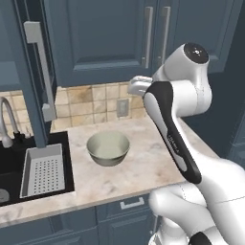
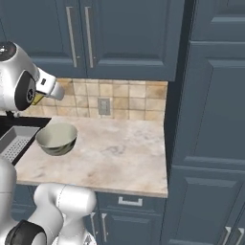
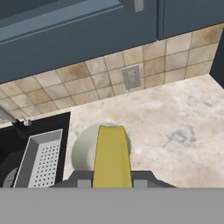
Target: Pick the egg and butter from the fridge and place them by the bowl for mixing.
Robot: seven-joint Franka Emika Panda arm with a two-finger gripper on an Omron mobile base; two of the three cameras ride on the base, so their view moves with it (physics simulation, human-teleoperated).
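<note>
Hand view: butter, flat yellow stick, clamped between the gripper fingers, held above the pale grey-green bowl. Bowl sits on marble counter just beside the sink tray; open counter stretches right of the bowl to the tall cabinet. No readable writing.

Glossy white, rounded arm of bulbous segments. Long black inset panel along the forearm link, faint pale lettering on it. Dark round cap with a small white mark tops the upper joint. Black joint collars low on the body.
</note>
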